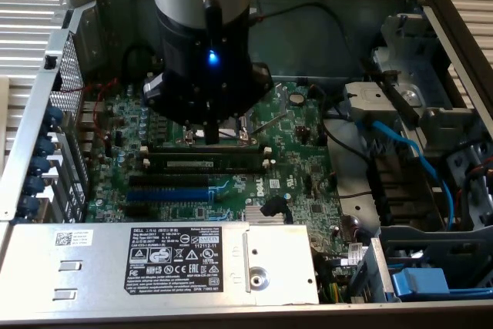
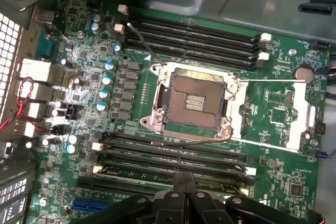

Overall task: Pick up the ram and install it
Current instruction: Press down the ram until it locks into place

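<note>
Right now the gripper [image 2: 184,182] has its fingers [image 2: 177,183] pressed tight together, holding nothing. The tips point down at the ram [image 1: 206,162], a long green stick with a white label that sits in a black slot just in front of the shiny CPU socket [image 2: 191,100]. It looks like they are shut so they can push on the stick's top edge. Around it lies the green motherboard [image 1: 296,156], with a blue slot [image 1: 168,194] beside it. All of it sits inside an open grey computer case [image 1: 35,121], near a silver power box [image 1: 154,263].
</note>
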Action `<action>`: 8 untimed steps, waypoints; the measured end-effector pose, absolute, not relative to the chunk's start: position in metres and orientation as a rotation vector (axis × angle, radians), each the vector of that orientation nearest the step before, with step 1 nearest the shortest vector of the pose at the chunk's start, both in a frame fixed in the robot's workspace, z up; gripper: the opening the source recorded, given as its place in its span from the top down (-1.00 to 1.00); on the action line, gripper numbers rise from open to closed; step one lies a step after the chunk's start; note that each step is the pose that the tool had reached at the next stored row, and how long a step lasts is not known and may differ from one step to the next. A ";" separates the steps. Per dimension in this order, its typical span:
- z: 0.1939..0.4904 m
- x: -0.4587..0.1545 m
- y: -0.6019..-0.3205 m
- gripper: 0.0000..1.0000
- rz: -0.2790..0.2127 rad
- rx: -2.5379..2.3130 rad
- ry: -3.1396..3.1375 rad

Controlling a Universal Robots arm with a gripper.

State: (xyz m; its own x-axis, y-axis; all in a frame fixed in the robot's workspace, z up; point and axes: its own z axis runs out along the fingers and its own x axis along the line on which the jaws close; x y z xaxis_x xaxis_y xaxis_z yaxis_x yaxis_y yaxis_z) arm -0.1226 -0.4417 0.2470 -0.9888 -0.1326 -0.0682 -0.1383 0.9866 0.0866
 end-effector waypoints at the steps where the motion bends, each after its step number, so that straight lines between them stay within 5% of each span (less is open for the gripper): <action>1: 0.247 -0.123 -0.442 0.80 0.140 -0.197 3.070; 8: 0.247 -0.123 -0.441 0.80 0.136 -0.075 3.074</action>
